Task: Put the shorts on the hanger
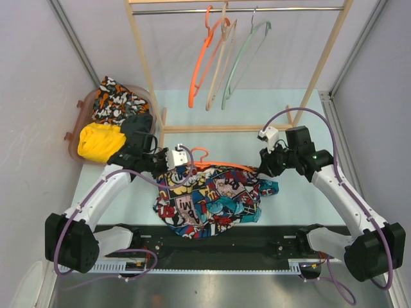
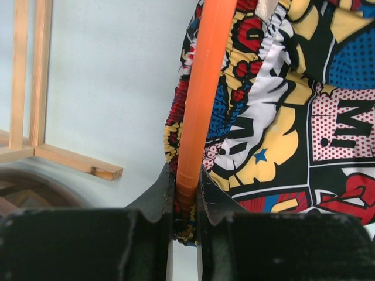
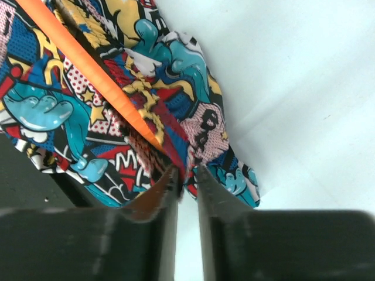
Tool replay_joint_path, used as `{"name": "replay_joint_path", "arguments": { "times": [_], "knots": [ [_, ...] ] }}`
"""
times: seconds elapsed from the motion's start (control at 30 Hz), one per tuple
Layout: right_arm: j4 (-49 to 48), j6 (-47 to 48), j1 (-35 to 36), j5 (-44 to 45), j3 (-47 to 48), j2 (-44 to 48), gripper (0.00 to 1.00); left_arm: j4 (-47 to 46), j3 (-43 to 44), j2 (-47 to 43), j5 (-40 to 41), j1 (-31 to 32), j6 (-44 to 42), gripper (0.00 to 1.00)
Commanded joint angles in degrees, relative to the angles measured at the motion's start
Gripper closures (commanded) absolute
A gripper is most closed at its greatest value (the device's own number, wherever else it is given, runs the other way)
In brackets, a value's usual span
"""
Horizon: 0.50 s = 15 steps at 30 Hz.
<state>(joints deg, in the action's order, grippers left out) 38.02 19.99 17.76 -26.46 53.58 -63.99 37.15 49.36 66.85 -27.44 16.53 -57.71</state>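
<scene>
Shorts lie crumpled on the table, lower centre of top view. Hanger rod crosses their upper edge. Left gripper is clenched on that rod. Right gripper has jaws narrowly apart at the shorts' hem; whether it grips, cannot tell.

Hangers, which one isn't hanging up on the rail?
The thin orange hanger lying with the shorts; the other three hang from the rail.
</scene>
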Motion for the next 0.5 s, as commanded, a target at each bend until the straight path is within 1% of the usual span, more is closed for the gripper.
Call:
{"name": "replay_joint_path", "arguments": {
  "times": [0.0, 0.03, 0.07, 0.13, 0.23, 0.27, 0.37, 0.47],
  "knots": [
    [3.55, 0.23, -0.97, 2.2, 3.46, 0.53, 0.45, 1.79, 2.75, -1.1, 3.81, -0.54, 1.81, 1.0],
    [3.73, 0.49, -1.06, 2.03, 3.98, 1.14, 0.31, 2.75, 3.02, -1.37, 3.28, -0.63, 1.73, 1.0],
    [3.64, 0.49, -1.41, 1.85, 4.16, 1.49, 0.25, 3.19, 3.28, -1.72, 2.66, -0.63, 1.64, 1.0],
    [2.94, 0.93, -1.94, 1.15, 5.21, 2.11, 0.2, 3.98, 3.63, -2.33, 1.35, -0.54, 1.73, 1.0],
    [2.23, 1.98, -2.2, -2.01, 6.53, 2.73, 0.2, 5.12, 4.25, -2.78, -0.24, -0.54, 1.38, 1.0],
    [1.97, 2.25, -2.12, -4.45, 7.32, 3.25, 0.2, 5.39, 4.42, -3.39, -0.85, -0.54, 1.2, 1.0],
    [-0.31, 3.48, -0.27, -7.72, 8.2, 3.96, 0.21, 6.45, 5.56, -4.01, -3.23, -0.54, 0.67, 1.0],
    [-3.47, 4.71, 3.94, -10.01, 8.64, 4.13, 0.23, 7.33, 6.97, -5.15, -5.51, -0.63, 0.41, 1.0]
  ]
}}
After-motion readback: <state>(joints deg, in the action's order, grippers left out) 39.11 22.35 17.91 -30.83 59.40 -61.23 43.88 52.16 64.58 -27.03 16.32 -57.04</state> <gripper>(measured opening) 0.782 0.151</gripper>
